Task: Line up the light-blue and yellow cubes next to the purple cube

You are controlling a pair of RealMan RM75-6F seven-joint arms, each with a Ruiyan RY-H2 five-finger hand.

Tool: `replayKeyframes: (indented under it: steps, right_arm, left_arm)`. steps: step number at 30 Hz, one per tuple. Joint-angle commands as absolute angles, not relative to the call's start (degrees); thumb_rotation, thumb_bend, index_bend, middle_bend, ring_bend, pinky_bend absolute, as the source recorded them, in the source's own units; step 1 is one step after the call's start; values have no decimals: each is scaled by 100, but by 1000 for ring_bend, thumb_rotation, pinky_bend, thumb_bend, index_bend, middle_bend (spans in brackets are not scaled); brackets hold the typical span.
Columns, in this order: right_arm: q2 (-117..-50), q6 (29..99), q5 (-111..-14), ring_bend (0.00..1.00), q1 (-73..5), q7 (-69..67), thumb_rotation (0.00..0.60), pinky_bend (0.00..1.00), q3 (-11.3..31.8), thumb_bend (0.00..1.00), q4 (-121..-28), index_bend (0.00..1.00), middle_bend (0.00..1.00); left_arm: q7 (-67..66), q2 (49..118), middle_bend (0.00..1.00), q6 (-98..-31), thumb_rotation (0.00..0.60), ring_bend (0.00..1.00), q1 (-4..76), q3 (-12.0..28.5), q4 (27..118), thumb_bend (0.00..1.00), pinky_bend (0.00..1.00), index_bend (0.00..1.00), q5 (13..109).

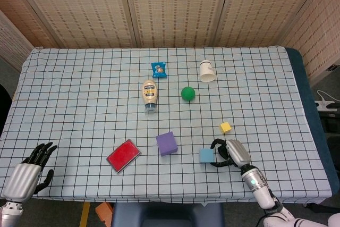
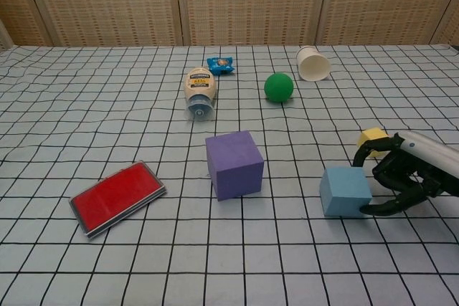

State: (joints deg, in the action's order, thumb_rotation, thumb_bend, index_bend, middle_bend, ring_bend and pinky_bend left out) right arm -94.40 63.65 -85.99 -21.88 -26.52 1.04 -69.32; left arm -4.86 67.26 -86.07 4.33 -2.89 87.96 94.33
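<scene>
The purple cube stands near the table's front middle. To its right, about one cube-width away, sits the light-blue cube. My right hand lies against that cube's right side, its thumb and curled fingers gripping the cube's front and back faces. The small yellow cube lies just behind the hand. My left hand rests at the front left corner, fingers stretched out and holding nothing; the chest view does not show it.
A red flat case lies left of the purple cube. Farther back are a mayonnaise bottle on its side, a green ball, a tipped white cup and a blue snack packet.
</scene>
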Motion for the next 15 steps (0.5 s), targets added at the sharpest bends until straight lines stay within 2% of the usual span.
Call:
replayKeyframes:
  steps: [1,6,15]
  right_arm:
    - [-9425,6399,-8585,784,-2191,-2613,600,902,141,0,-6960,576,887]
    - [-9417,6424,-8554,785,-2217,-2558,600,903,210,0,-7004,588,887]
    - [-9585,6103,-8093,784,-2644,-2169,600,903,819,0,-7044,590,888]
  left_arm:
    - [-493,6726,67,-8604,600,57,433,-291,8797,517,400,119,9432]
    - [-499,6727,67,-8595,600,57,437,-297,8804,517,399,119,9437]
    - [-518,6723,67,-8564,600,57,449,-310,8813,516,399,119,9438]
